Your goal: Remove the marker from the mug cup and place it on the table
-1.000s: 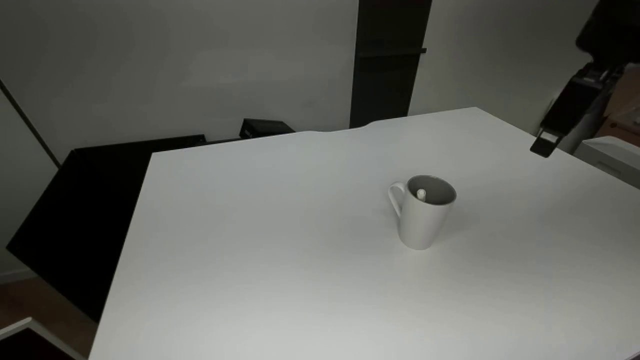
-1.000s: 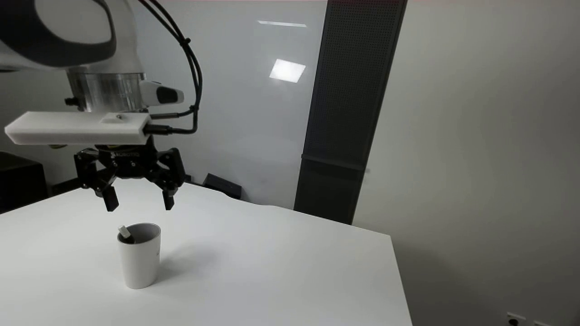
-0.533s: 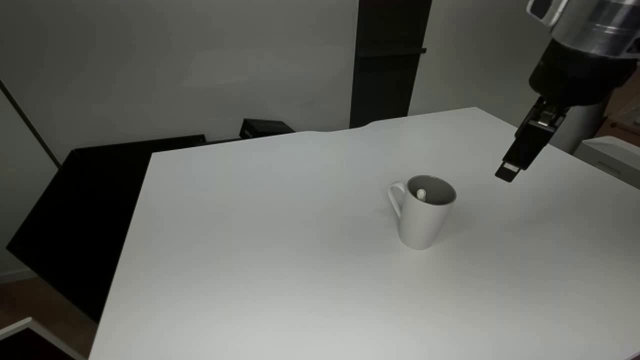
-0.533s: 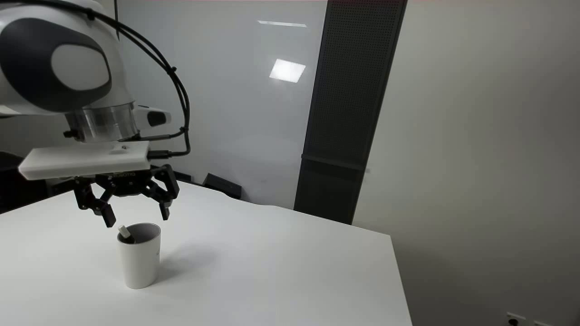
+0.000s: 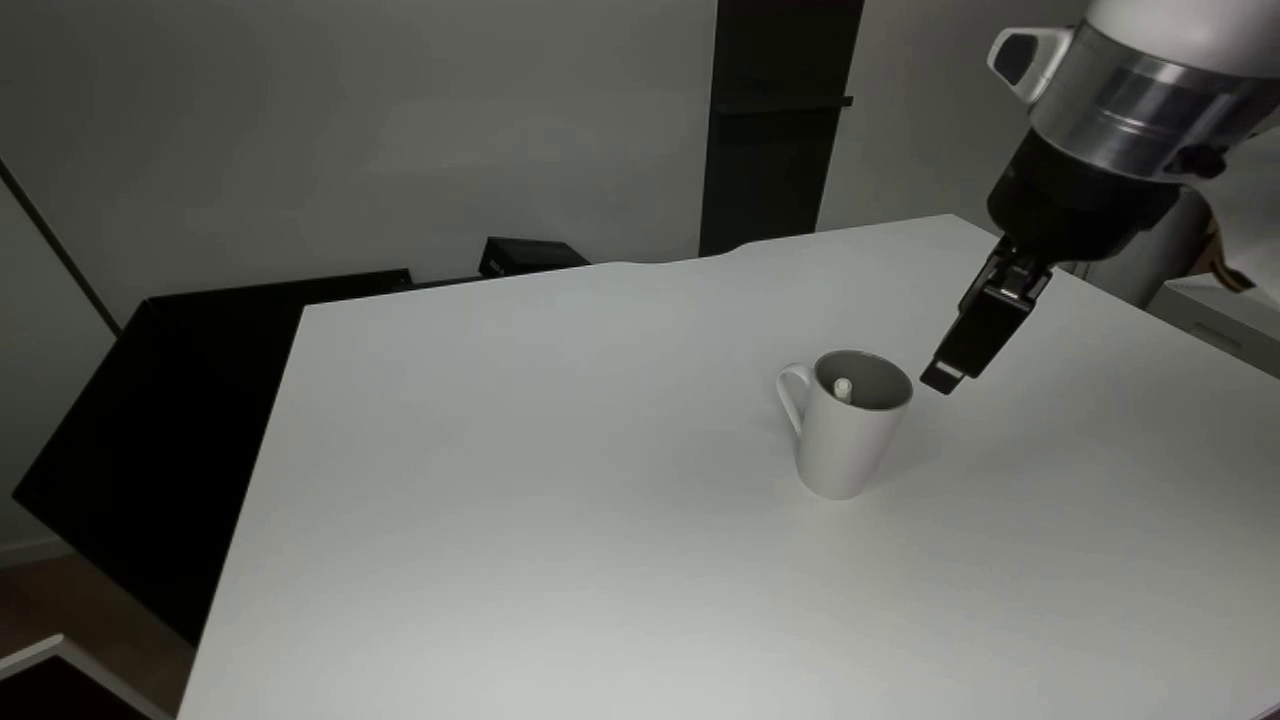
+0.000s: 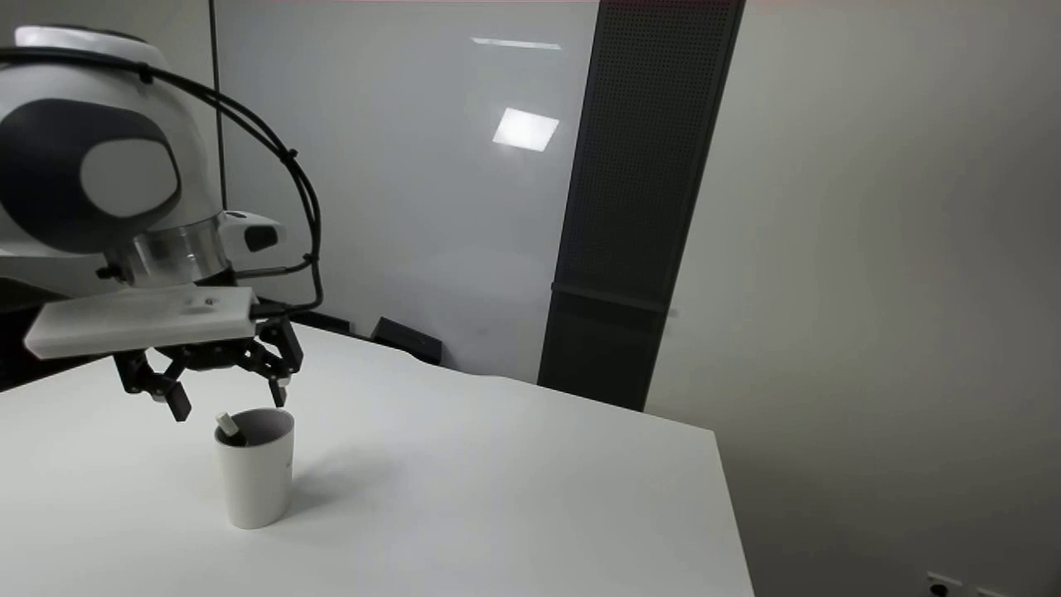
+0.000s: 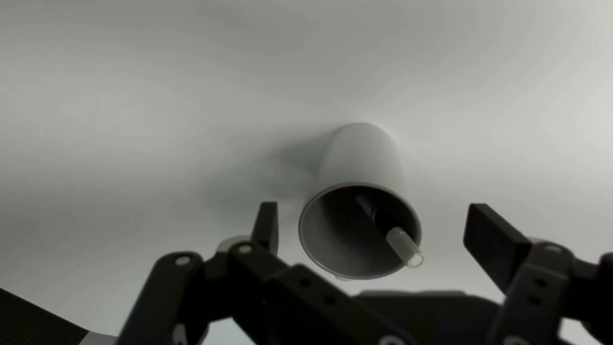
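The mug cup (image 5: 850,455) stands upright on the white table (image 5: 500,500); it also shows in an exterior view (image 6: 257,489) and in the wrist view (image 7: 361,155). The marker (image 7: 404,245) leans inside it, its pale end sticking out past the rim. That end also shows in both exterior views (image 5: 843,389) (image 6: 226,425); its lower part is hidden in the mug. My gripper (image 6: 230,402) (image 5: 942,377) is open and empty, well above rim height and to one side of the mug. In the wrist view, mug and marker appear between the spread fingers (image 7: 371,227), touching neither.
Black furniture (image 5: 130,440) stands beside the table. A small black box (image 6: 406,340) sits behind the table's back edge. A pale box (image 5: 1220,320) stands past the table edge on the arm's side.
The gripper has come down and moved toward the mug, from the right in an exterior view. It stays open. The mug and the marker have not moved.
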Controlling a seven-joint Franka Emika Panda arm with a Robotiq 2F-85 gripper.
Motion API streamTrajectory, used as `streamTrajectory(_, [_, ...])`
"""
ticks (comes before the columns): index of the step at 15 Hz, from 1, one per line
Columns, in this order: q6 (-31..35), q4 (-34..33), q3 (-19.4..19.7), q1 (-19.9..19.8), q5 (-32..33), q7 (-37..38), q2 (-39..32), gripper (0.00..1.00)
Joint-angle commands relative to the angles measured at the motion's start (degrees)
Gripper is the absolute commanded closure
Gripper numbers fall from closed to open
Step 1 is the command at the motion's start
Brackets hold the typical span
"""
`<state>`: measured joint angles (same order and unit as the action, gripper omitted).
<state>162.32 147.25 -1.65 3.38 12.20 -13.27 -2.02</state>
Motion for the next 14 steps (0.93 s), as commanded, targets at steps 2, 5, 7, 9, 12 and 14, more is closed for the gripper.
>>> streamTrajectory(2, [-0.1,-0.1,-0.4,-0.3,-0.2,-0.2,0.0,0.00])
streamTrajectory(5, [-2.0,-0.7,0.6,-0.1,9.2,5.3,0.1,0.00])
streamTrajectory(7, [-4.7,-2.1,1.4,0.6,18.3,10.9,-0.6,0.00])
streamTrajectory(9, [-7.4,-3.4,1.0,0.9,24.2,15.6,-1.1,0.00])
streamTrajectory(12, [-10.1,-4.9,0.2,1.6,29.0,19.5,-2.1,0.00])
streamTrajectory(14, [-10.2,-6.2,-0.1,2.1,31.0,21.6,-3.5,0.00])
